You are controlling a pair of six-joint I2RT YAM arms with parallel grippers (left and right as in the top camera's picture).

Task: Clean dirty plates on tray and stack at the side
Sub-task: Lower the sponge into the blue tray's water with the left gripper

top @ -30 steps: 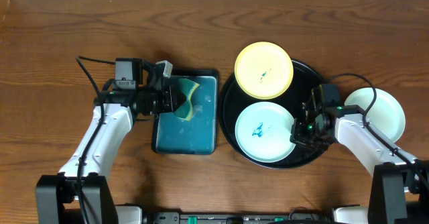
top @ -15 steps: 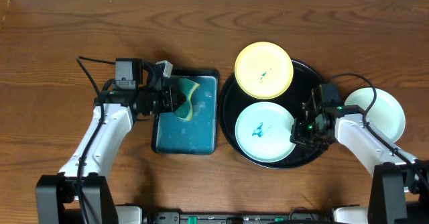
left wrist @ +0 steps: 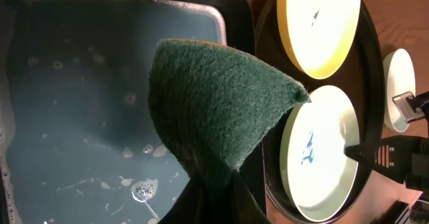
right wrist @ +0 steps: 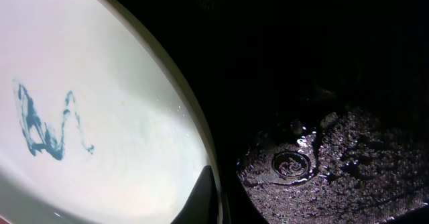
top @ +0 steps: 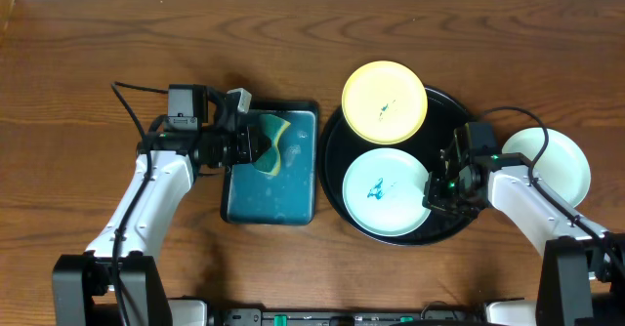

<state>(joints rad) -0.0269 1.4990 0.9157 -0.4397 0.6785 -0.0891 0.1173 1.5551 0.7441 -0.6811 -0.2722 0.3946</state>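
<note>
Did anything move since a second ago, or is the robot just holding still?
Nothing visibly changed. The left gripper still holds the sponge over the teal tray. The right gripper stays clamped on the rim of the smeared mint-white plate in the black tray.

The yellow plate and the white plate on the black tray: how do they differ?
The yellow plate is pale yellow, the white plate mint-white. The yellow plate's smear is small and faint; the white plate's is bigger, bolder. Both are round, dirty, on the black tray.

Two plates [top: 385, 191] on tray [top: 444, 121], third plate [top: 564, 162] beside
</note>
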